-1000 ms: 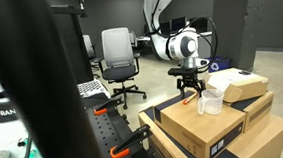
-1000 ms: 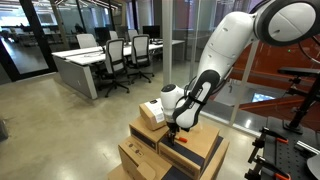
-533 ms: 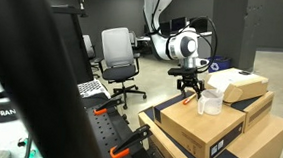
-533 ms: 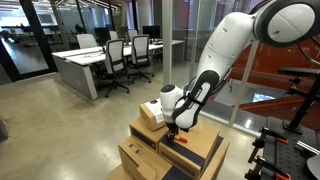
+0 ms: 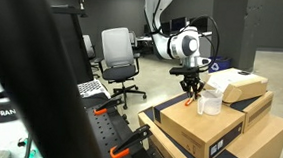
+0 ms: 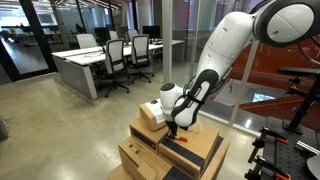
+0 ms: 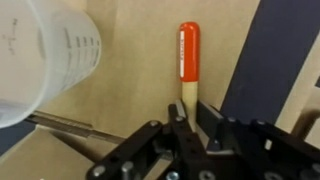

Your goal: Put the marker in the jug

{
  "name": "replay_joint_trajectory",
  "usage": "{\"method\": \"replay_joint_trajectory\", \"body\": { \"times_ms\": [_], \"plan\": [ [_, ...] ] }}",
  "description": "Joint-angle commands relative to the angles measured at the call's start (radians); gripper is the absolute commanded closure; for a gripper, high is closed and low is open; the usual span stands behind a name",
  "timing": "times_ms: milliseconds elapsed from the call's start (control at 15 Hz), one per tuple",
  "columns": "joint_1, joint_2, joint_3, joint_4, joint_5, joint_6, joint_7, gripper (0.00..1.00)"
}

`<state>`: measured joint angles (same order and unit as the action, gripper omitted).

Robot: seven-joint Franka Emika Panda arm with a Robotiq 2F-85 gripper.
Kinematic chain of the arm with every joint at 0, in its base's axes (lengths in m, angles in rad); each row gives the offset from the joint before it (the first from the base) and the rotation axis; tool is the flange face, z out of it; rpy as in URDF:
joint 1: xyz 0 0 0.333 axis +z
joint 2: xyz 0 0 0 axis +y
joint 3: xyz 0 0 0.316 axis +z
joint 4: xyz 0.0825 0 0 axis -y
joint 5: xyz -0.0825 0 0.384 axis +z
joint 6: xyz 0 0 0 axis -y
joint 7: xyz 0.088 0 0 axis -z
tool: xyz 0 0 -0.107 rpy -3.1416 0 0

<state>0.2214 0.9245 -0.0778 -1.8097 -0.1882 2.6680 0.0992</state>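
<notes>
The marker [image 7: 188,55], orange with a pale lower end, lies on the cardboard box top [image 7: 130,90] in the wrist view. My gripper [image 7: 191,106] has its two fingers around the marker's lower end, but it is not yet shut on it. To the left of the marker stands the translucent jug [image 7: 45,55] with printed measure lines. In an exterior view the gripper [image 5: 191,90] points down at the box just beside the jug [image 5: 211,102]. The marker itself can be seen in both exterior views. The arm also shows over the boxes, gripper [image 6: 172,130] down.
Stacked cardboard boxes [image 5: 193,131] carry the work area, with a pale box [image 5: 236,86] behind the jug. A dark sheet [image 7: 270,60] lies right of the marker. An office chair [image 5: 118,57] and orange clamp handles [image 5: 127,148] stand to the side.
The gripper's fingers are closing from wide open around the marker's lower end. The arm has hardly moved.
</notes>
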Motion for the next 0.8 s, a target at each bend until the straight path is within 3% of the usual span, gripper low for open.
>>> {"method": "replay_joint_trajectory", "body": {
  "times_ms": [0, 733],
  "plan": [
    [-0.002, 0.012, 0.006, 0.002, 0.003, 0.003, 0.011, 1.0],
    [0.003, 0.017, 0.003, 0.012, 0.002, 0.011, 0.016, 0.96]
  ]
}}
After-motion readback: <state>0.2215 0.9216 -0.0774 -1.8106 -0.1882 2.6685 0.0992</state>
